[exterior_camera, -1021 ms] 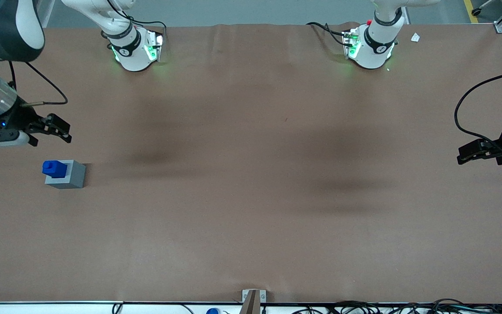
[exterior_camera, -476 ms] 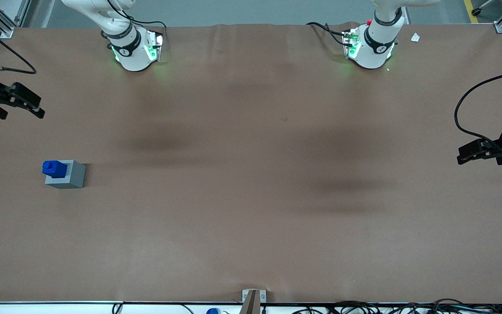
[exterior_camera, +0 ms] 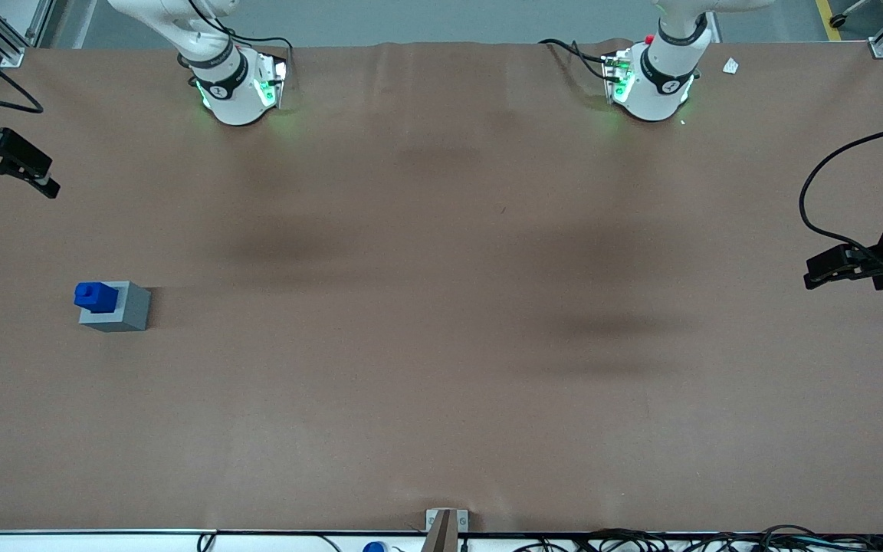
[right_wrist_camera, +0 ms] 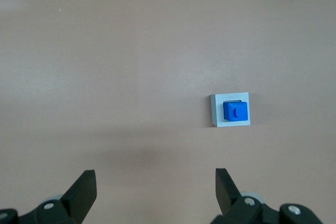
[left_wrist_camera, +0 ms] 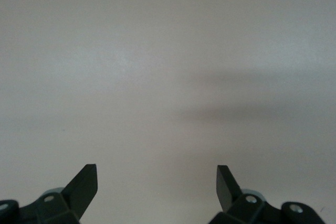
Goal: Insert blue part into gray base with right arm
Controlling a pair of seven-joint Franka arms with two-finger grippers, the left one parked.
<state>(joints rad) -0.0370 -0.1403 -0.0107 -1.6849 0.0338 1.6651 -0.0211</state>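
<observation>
Brown mat [exterior_camera: 441,345] all over, bare apart from the gray base [exterior_camera: 116,308] with the blue part [exterior_camera: 95,296] sitting in its top. Insert looks done, so I'd just park the arm clear. Gripper [exterior_camera: 8,165] is empty, fingers apart, higher up and well away from the base, farther from the front camera.
</observation>
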